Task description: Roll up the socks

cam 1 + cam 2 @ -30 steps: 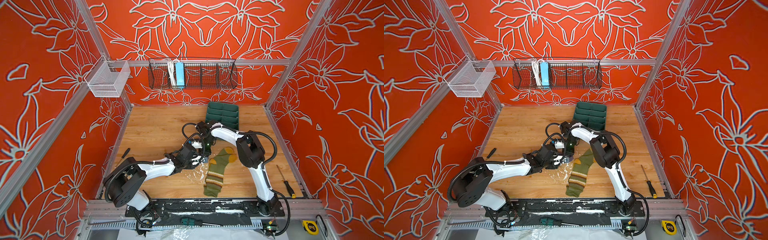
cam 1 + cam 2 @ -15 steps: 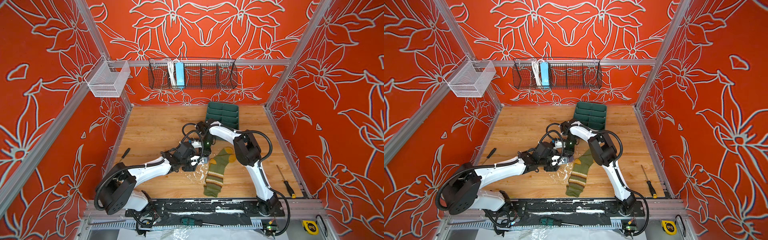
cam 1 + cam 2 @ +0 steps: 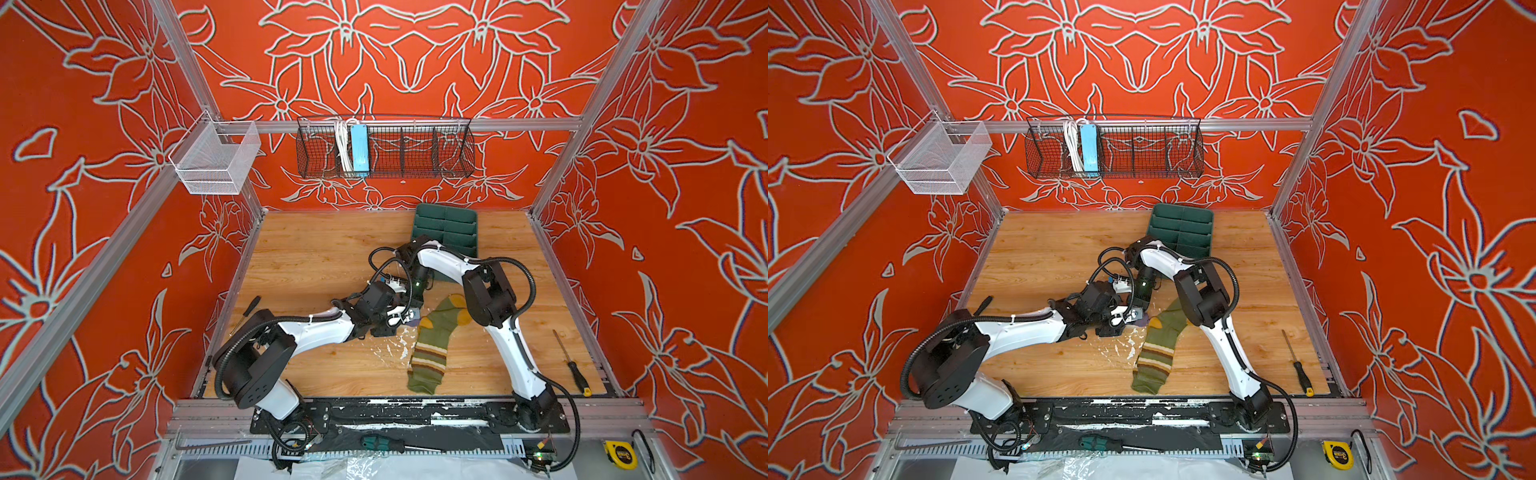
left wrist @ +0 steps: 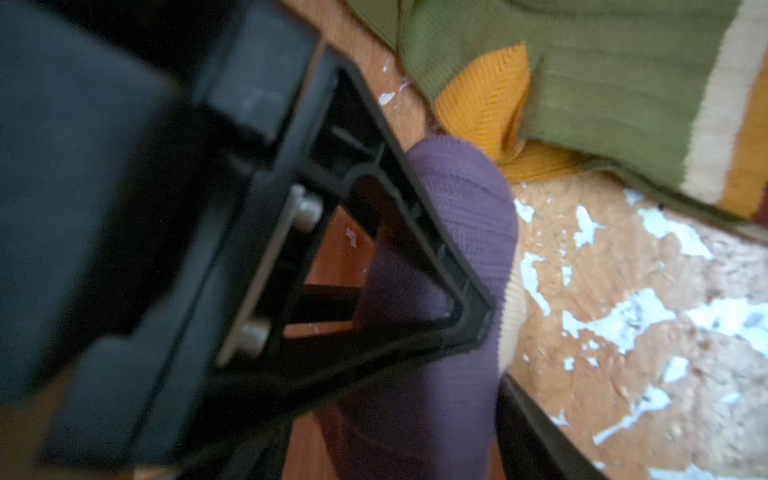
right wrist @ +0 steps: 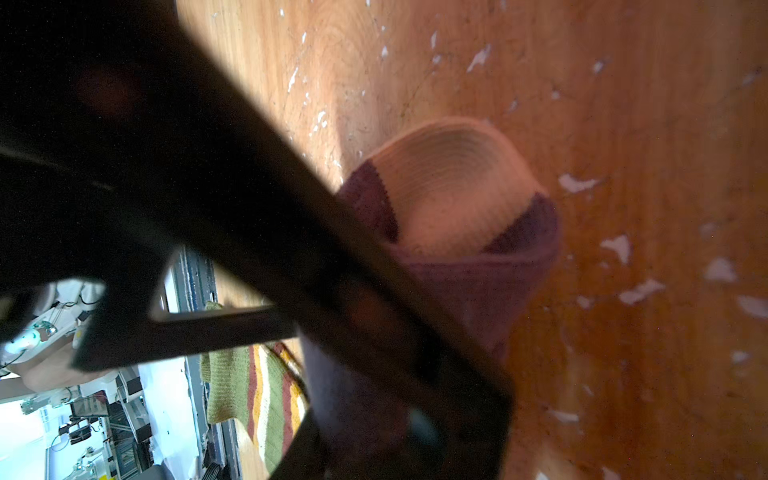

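Counter (image 3: 316,257), wood, walled on three sides, worn white patches under and in front of the fingers. Socks, two. Item one, purple sock (image 4: 457,199), cream heel, bunched into a short roll at mid-counter: it fills the gap between the left fingers (image 4: 353,365), which stand wide on either side of it; whether they press on it cannot be told. The right fingers (image 5: 291,249) are drawn in close and pinch the same sock from the far side, cream heel protruding past their tips. Item two, olive sock (image 3: 432,345), mustard toe and heel, brown and cream stripes, flat and unrolled: its mustard heel lies against the purple roll just past the left fingertips, the leg runs from there towards the front, and the cuff ends close to the counter's front edge; the toe end is partly hidden under the right arm. Tray, one, dark green, compartmented (image 3: 451,230), behind the right fingers at the back wall. Screwdrivers on the counter, two: one black (image 3: 251,305) well left of the fingers against the left edge, one with a black handle (image 3: 571,361) well right of them near the right edge. Open room: bare wood from the fingers to the left wall and back wall, and a narrower strip between the olive sock and the right-hand screwdriver. Wall baskets, two: one black wire (image 3: 386,149), one white mesh (image 3: 216,160).
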{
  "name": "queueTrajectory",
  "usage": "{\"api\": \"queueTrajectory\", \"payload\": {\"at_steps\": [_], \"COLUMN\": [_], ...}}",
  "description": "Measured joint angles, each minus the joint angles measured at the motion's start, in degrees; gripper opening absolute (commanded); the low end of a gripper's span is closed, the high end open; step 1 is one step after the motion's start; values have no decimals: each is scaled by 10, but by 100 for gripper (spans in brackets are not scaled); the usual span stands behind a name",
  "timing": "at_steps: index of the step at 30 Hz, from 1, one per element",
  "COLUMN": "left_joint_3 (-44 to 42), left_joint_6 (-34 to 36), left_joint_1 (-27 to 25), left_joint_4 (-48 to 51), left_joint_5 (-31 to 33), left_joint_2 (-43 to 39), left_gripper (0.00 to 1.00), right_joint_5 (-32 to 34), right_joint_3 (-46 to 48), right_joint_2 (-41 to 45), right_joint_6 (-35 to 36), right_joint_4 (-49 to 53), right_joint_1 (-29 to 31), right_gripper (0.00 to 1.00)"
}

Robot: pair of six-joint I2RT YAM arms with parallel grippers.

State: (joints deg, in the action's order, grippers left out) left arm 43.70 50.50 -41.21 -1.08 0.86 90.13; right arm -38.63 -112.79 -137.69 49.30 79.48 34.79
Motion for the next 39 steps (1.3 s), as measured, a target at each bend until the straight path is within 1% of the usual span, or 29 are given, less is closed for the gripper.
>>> {"api": "queueTrajectory", "payload": {"at_steps": [3, 8, 11, 13, 14, 15, 19, 20, 21, 22, 23, 24, 25, 29, 33, 35, 39], "left_joint_3": [7, 18, 19, 19, 19, 19, 19, 19, 17, 15, 13, 10, 5, -23, -47, -57, -69], "left_joint_6": [5, 3, 5, 7, 5, 6, 9, 9, 9, 10, 10, 15, 18, 31, 35, 38, 45], "left_joint_1": [-3, -5, -7, -8, -8, -8, -10, -12, -14, -16, -19, -21, -24, -38, -37, -36, -35], "left_joint_4": [-3, -3, -3, -3, -3, -3, -6, -8, -13, -17, -22, -25, -24, -11, 9, 12, 18], "left_joint_5": [1, -2, 0, 3, 5, 6, 15, 19, 23, 26, 30, 33, 34, 47, 76, 87, 106], "left_joint_2": [27, 47, 51, 52, 52, 52, 52, 52, 51, 50, 48, 44, 37, -22, -100, -129, -147], "left_gripper": [64, 42, 28, 17, 7, 0, 0, 0, 0, 0, 0, 0, 0, 0, 0, 0, 0], "right_joint_5": [0, 3, 7, 8, 8, 8, 9, 12, 16, 20, 25, 35, 48, 89, 135, 147, 169], "right_joint_3": [0, -2, -3, -3, -4, -5, 12, 28, 49, 70, 94, 122, 147, 234, 299, 327, 378], "right_joint_2": [0, 0, -1, -1, -1, -1, 12, 24, 40, 56, 74, 97, 119, 210, 308, 353, 455], "right_joint_6": [-1, -4, -5, -5, -5, -5, -10, -14, -19, -24, -27, -32, -36, -65, -94, -103, -139], "right_joint_4": [0, 3, 6, 8, 9, 9, -8, -23, -43, -64, -85, -109, -133, -198, -232, -247, -302], "right_joint_1": [0, -5, -7, -7, -7, -7, -8, -8, -8, -8, -7, -6, -7, -15, -27, -37, -76], "right_gripper": [0, 0, 0, 0, 0, 0, 0, 3, 25, 44, 53, 68, 96, 98, 98, 98, 98]}}
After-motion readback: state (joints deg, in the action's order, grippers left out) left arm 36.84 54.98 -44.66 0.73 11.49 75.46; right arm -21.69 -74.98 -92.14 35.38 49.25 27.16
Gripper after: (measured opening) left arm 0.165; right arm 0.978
